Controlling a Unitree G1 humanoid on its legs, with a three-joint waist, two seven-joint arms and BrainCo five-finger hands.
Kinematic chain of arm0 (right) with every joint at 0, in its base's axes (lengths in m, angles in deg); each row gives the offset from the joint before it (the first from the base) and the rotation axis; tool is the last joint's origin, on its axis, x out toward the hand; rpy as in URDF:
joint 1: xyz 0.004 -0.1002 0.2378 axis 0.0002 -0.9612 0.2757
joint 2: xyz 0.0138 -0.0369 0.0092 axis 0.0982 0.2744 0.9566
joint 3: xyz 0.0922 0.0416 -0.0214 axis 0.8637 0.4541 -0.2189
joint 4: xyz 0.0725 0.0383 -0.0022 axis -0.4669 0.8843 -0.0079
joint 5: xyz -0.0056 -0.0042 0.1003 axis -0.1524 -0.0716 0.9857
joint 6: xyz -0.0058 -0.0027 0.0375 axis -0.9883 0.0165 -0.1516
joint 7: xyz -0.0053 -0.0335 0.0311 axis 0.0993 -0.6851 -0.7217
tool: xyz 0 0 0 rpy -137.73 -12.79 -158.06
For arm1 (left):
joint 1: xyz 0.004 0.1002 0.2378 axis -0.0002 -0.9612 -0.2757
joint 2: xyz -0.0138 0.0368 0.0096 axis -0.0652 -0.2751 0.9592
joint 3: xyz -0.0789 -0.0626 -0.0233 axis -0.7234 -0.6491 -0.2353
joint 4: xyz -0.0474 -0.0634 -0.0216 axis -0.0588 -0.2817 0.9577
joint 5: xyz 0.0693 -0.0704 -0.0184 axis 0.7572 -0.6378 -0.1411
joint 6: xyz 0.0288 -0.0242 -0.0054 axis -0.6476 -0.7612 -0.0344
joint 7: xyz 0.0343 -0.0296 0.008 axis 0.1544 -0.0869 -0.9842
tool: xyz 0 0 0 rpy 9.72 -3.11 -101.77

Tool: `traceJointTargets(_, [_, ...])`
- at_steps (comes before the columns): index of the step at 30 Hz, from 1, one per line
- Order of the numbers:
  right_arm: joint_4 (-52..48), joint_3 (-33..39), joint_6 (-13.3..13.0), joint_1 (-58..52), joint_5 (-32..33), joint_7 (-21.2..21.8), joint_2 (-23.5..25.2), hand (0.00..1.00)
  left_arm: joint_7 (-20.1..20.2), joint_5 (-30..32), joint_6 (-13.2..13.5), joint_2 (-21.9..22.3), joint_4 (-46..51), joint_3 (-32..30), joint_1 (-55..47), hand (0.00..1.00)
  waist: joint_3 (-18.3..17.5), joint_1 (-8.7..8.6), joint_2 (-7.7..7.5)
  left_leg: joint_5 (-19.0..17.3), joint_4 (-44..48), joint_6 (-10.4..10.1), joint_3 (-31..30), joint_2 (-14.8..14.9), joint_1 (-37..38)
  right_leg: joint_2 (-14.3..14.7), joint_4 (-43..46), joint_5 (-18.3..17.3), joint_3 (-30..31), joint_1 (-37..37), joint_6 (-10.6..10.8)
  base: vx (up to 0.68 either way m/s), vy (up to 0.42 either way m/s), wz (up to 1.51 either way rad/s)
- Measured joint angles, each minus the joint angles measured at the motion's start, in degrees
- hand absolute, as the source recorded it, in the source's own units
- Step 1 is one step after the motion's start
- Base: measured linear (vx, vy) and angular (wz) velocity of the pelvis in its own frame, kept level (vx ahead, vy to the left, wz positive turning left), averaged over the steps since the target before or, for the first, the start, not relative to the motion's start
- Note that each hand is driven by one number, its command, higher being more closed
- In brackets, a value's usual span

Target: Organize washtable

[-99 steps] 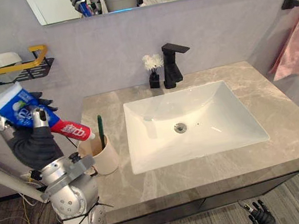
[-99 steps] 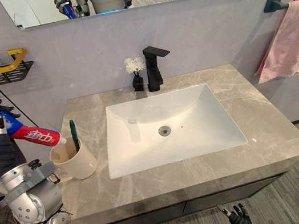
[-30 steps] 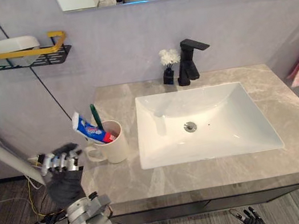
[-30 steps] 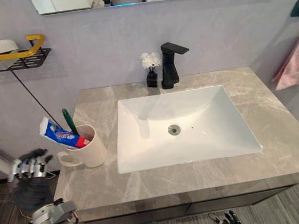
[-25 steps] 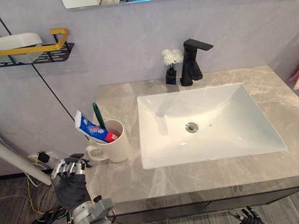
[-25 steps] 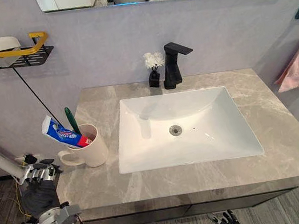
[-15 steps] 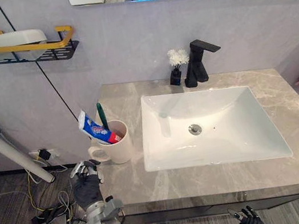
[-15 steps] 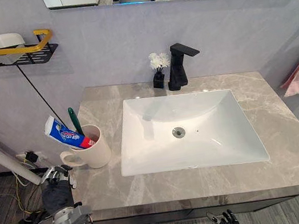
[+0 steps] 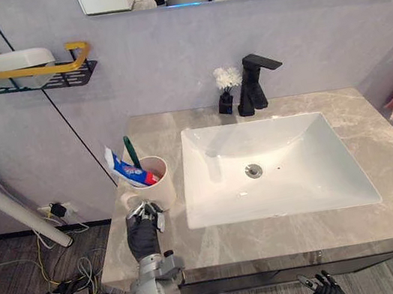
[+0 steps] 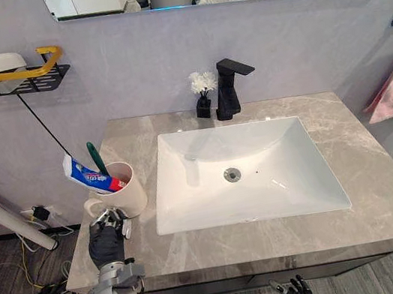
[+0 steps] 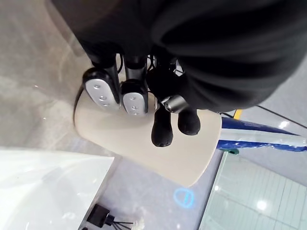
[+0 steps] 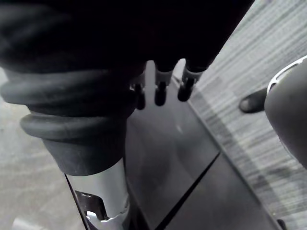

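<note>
"Locating item one, cup (image 9: 160, 193)?" asks the clerk.

"On the counter (image 9: 387, 193), just left of the sink (image 9: 300, 174)," the checker replies. "Contents: toothpaste (image 9: 126, 172), leaning, cap down, tail up and away from the sink; toothbrush (image 9: 130, 149), near upright."

"Item two, left hand (image 9: 142, 233)?"

"Left of the sink's front corner, at the counter's edge. The cup lies straight ahead of it, toward the wall. Fingertips (image 11: 163, 132) sit against or just short of the cup's side; contact cannot be told. Fingers loosely bent, nothing in them. By far the nearer hand."

"Item three, right hand (image 9: 325, 293)?"

"Low, below the sink's front rim, well apart from the cup. Fingers straight, empty."
</note>
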Motion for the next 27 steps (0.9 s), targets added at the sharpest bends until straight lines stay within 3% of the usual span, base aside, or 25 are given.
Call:
traceJointTargets(16, [2.12,-0.76,0.00,1.98,-0.59,-0.92,-0.48,0.00,1.02,1.06,-0.27,-4.02,-4.24,2.28,3.33,1.00,0.26,-0.37,-0.31,1.06,-1.87,-0.09,-0.13,-0.09,0.92,0.09,-0.26,0.11,-0.04,-0.12,-0.07,-0.02,-0.011,0.00])
traceJointTargets(20, [2.70,-0.73,0.00,3.11,-0.86,-0.91,-1.13,0.00,0.68,3.30,-0.34,-4.66,-4.25,1.14,3.88,1.00,0.72,-1.66,-0.44,1.05,-1.98,-0.09,-0.13,-0.12,0.90,0.11,-0.30,0.11,-0.03,-0.23,-0.07,0.00,0.000,0.00])
traceJointTargets(27, [2.74,-0.50,0.01,3.70,-0.92,-0.84,-1.27,0.00,-0.22,4.61,-0.50,-5.73,-5.24,-0.97,7.01,1.00,1.79,-2.25,-0.58,1.04,-1.98,-0.08,0.06,-0.05,0.15,0.24,-0.30,0.15,0.22,-1.10,-0.12,-0.02,-0.012,-0.01])
